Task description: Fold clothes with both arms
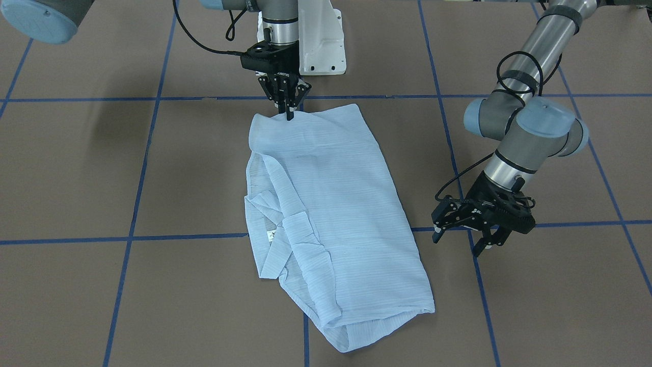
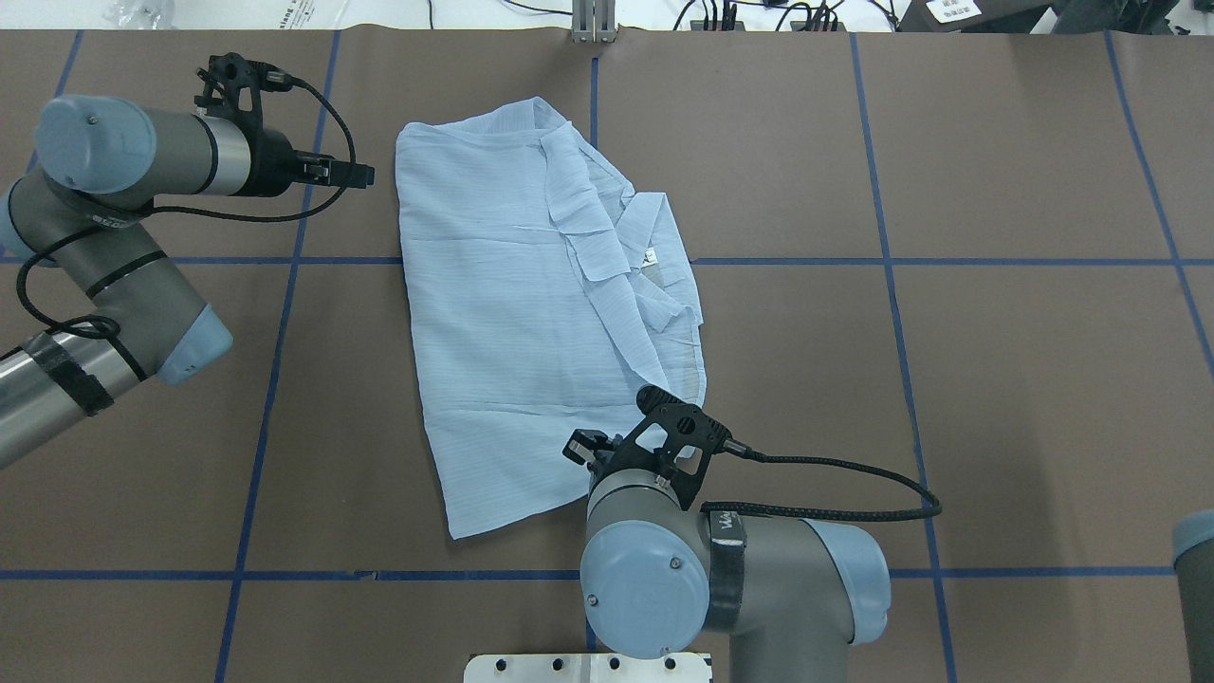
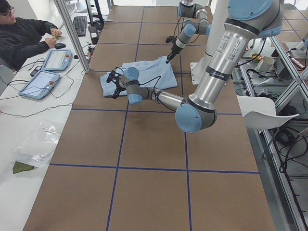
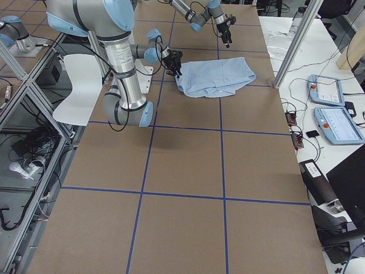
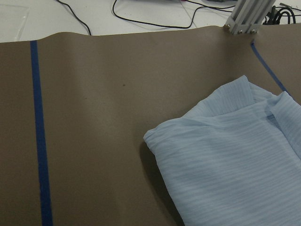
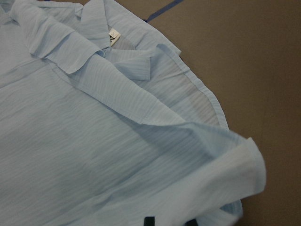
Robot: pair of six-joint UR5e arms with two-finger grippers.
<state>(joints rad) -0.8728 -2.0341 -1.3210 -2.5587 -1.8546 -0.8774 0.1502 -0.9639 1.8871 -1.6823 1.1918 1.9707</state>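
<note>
Exterior front-facing: my right gripper (image 1: 289,111) lets go of hem of shirt (image 1: 336,204); left gripper (image 1: 458,240) released, alongside. Fabric thin, limp; I'd grip corners.

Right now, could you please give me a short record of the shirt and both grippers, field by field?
shirt: light-blue, folded, lying on the table
neck label: showing at the collar, about midway along the shirt's long side
right gripper: fingers opening at the shirt's edge nearest the robot
left gripper: open, beside the shirt, not touching it
</note>
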